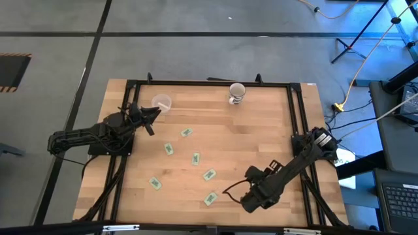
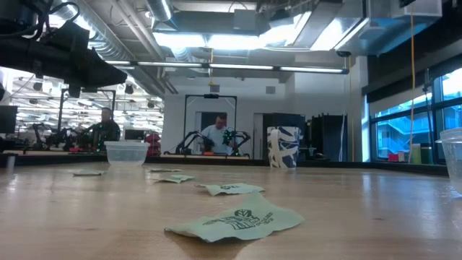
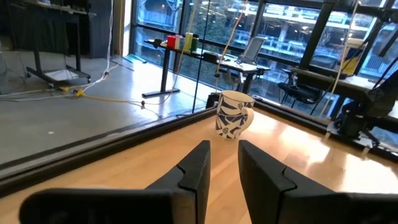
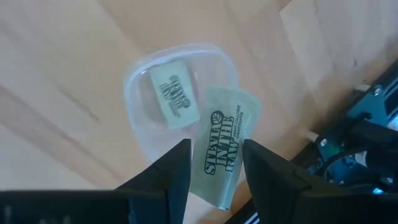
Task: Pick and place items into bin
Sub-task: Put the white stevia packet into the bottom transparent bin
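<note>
Holding flat green-and-white paper packet (image 4: pixel 227 123), right gripper (image 4: pixel 216 152) pinches it over clear plastic bin (image 4: pixel 133 87), near right. Packet looks light, bendy, slippery; pinch across side edges. Left gripper (image 1: pixel 153 115) empty, fingers apart, far left.

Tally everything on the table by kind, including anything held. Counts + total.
Green packets: 8 (6 loose on the table, 1 held in the right gripper, 1 inside the clear container below it)
Clear containers: 2 (that one, plus one left of the mug)
Patterned mug: 1
Total: 11
</note>
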